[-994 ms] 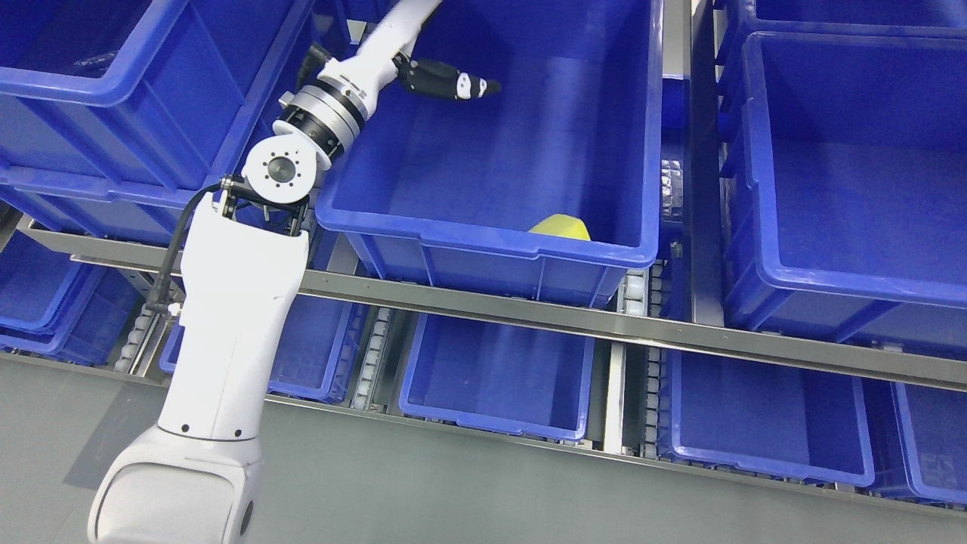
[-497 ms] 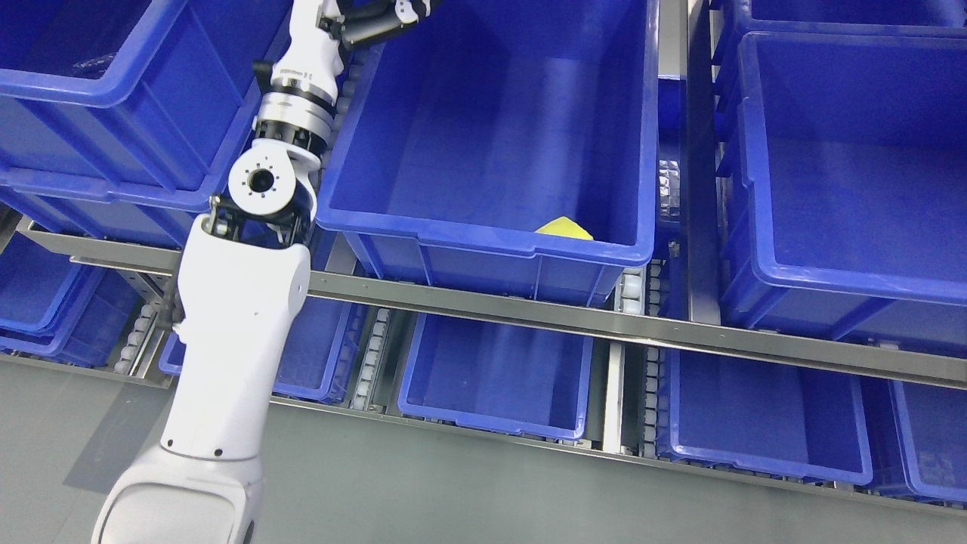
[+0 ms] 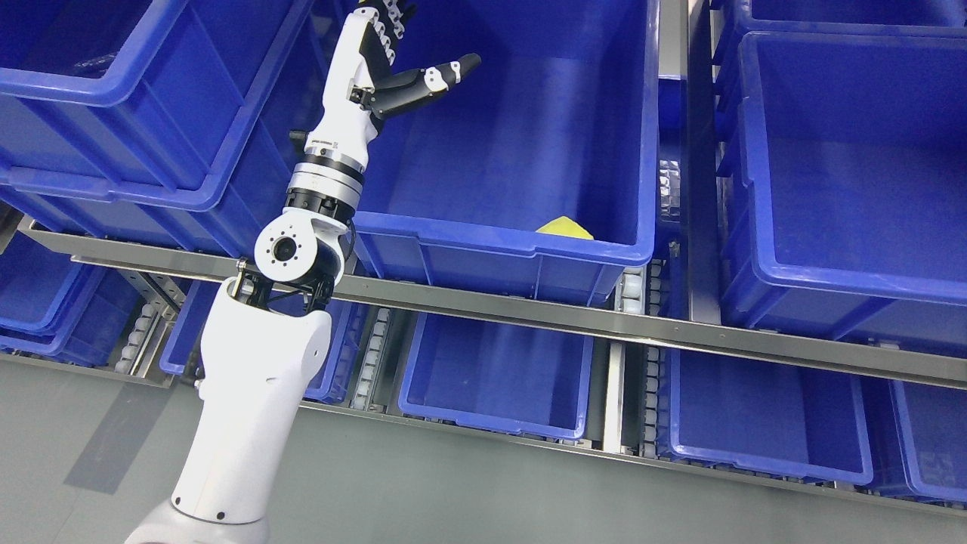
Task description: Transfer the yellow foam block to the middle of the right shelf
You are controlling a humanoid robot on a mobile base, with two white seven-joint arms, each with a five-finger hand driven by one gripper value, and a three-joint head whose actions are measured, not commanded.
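One arm is reaching up over a blue bin while the yellow foam block (image 3: 564,227) is sitting inside it.

Coming in from the lower left, the white arm is stretching over the near-left corner of the large blue bin (image 3: 498,249) on the middle shelf level, and the left hand (image 3: 389,64) is hovering above the bin's left side with its dark fingers (image 3: 446,73) spread and gripping nothing. Only the block's top is peeking above the bin's front wall, near the front right corner, well apart from the hand. A steel rail (image 3: 604,321) is running under the bin, with more blue bins lying below and to either side.
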